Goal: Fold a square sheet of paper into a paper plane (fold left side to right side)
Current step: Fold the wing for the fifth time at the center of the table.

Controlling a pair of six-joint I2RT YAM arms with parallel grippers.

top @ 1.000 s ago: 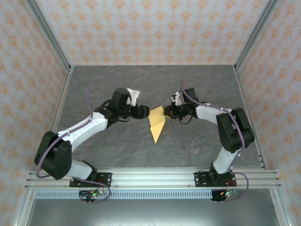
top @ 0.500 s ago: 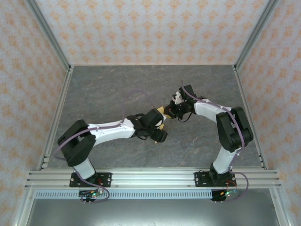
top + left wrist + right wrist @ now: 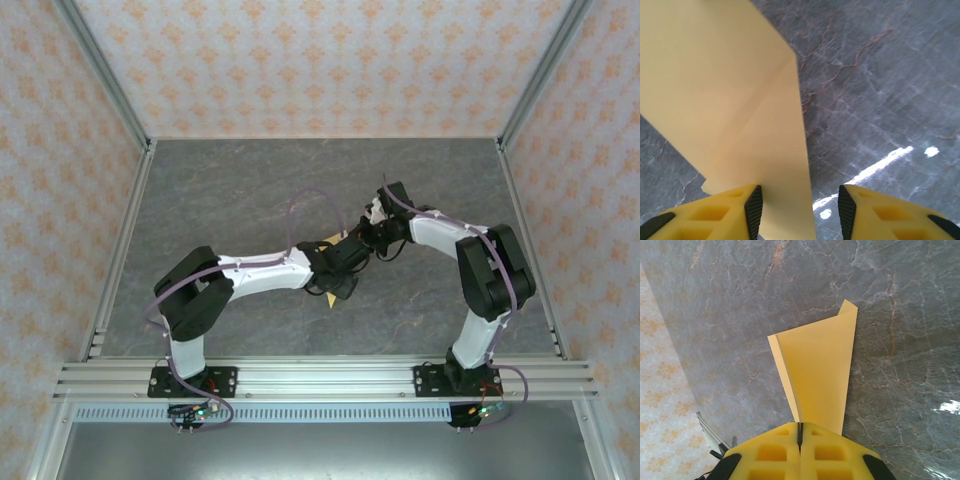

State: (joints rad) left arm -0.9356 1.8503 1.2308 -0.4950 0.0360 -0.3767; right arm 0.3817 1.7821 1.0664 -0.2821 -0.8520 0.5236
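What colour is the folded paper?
Plain yellow-orange; the paper shows best in the right wrist view.

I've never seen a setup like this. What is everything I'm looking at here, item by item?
folded paper: one, yellow-orange, mid-table between the two hands
table: one, grey marbled, beneath everything
walls: three, peach-and-white patterned, around the table
metal rail: one, silver, along the near edge
cables: one per arm, purple, looping along the arms
arms: two, white and black, bolted to the rail
left hand: one, yellow with black pads, open astride the paper's edge
right hand: one, yellow, shut on the paper
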